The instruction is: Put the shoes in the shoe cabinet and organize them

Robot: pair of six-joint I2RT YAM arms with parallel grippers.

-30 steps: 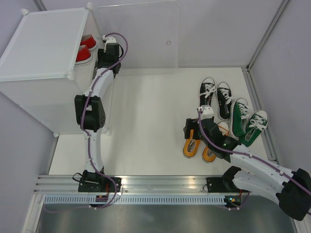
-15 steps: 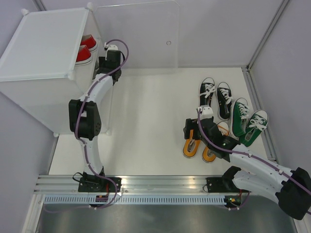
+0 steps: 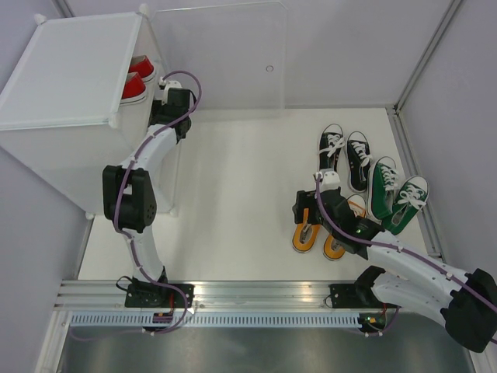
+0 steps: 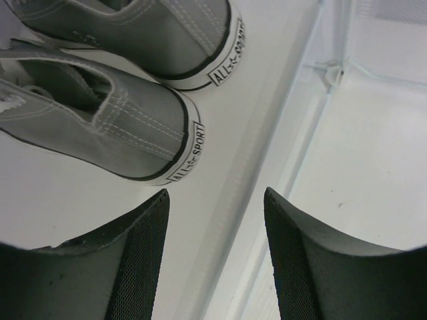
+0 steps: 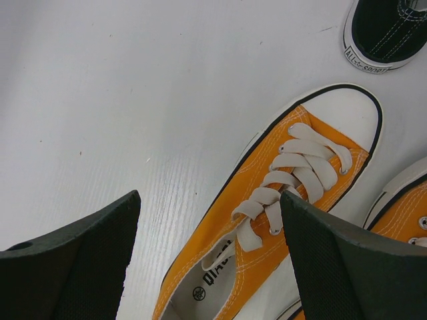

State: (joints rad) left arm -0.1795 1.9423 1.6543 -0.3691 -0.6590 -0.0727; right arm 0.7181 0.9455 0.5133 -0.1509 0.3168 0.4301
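The white shoe cabinet [image 3: 70, 85] stands at the far left with its clear door [image 3: 221, 54] swung open. Two red shoes [image 3: 133, 81] sit on its upper shelf. My left gripper [image 3: 165, 97] is at the cabinet's open front; in the left wrist view it [image 4: 217, 220] is open and empty, just behind the heels of two grey shoes [image 4: 127, 127] on a shelf. My right gripper [image 3: 311, 219] hangs open over the left orange shoe [image 3: 305, 233]; in the right wrist view it [image 5: 210, 223] straddles that shoe [image 5: 267, 233] without touching it. The black pair [image 3: 345, 155] and the green pair [image 3: 396, 194] lie on the table to the right.
The second orange shoe [image 3: 342, 237] lies right beside the first one. A black shoe's heel [image 5: 383, 33] shows at the top right of the right wrist view. Purple walls enclose the table; a metal rail [image 3: 233, 299] runs along its near edge.
My left arm's elbow has swung further left while the gripper stayed at the cabinet front. The right arm and the shoes have not moved.
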